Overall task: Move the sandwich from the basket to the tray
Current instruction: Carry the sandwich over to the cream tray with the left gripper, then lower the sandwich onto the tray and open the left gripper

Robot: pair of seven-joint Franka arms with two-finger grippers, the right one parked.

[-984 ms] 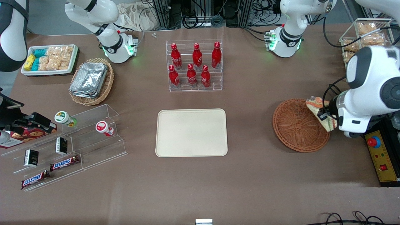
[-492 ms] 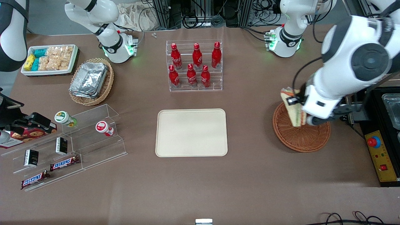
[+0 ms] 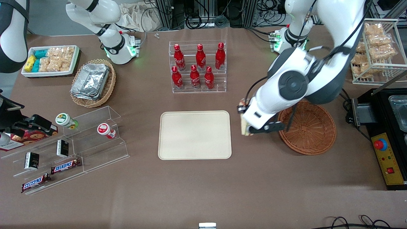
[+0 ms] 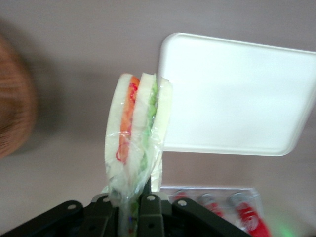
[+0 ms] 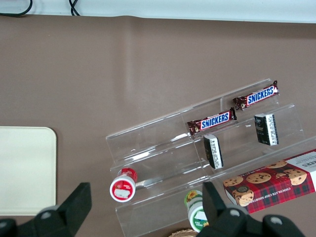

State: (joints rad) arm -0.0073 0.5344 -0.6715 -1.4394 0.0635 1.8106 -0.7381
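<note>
My left gripper [image 3: 249,129] is shut on the sandwich [image 3: 243,124], a plastic-wrapped wedge with green and orange filling. It holds the sandwich on edge above the table, in the gap between the cream tray [image 3: 194,134] and the reddish-brown wicker basket [image 3: 306,127]. The sandwich hangs just outside the tray's short rim nearest the basket. The basket holds nothing. In the left wrist view the gripper [image 4: 132,207] clamps the sandwich [image 4: 136,133] by its wrapped end, with the tray [image 4: 232,94] close beside it and the basket [image 4: 15,98] blurred farther off.
A clear rack of red bottles [image 3: 198,66] stands farther from the front camera than the tray. A stepped acrylic stand with snack bars [image 3: 70,146], a tan basket of foil containers [image 3: 92,82] and a white snack bin [image 3: 51,60] lie toward the parked arm's end.
The gripper has lifted the sandwich out of the basket and carried it across the basket's rim toward the tray. The arm has swung over the basket.
</note>
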